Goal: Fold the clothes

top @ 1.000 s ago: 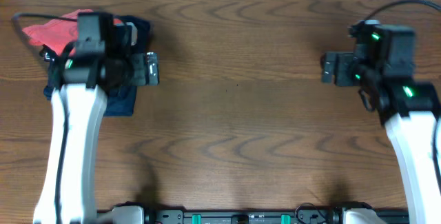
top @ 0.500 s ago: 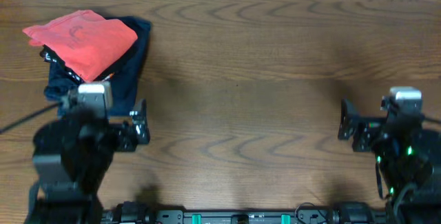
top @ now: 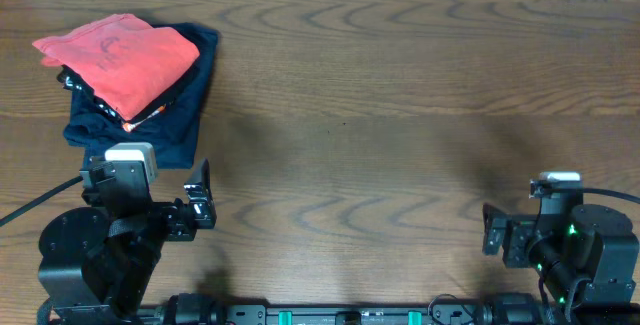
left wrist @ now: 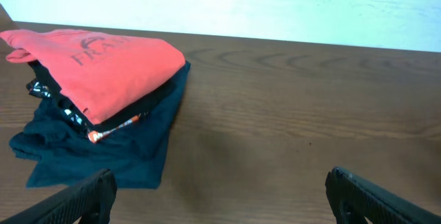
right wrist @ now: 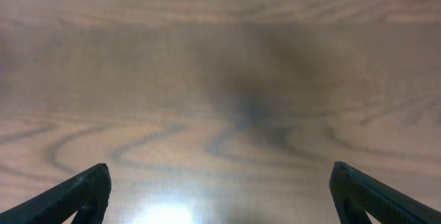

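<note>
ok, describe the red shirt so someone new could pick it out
On the wooden table, look to the far left corner, where a stack of folded clothes sits. The coral-red T-shirt lies on top, the only bright piece, over a black garment and a navy-blue garment.

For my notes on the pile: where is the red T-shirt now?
Seen from overhead, the coral-red T-shirt lies folded at the table's far left corner, on top of the dark garments.
</note>
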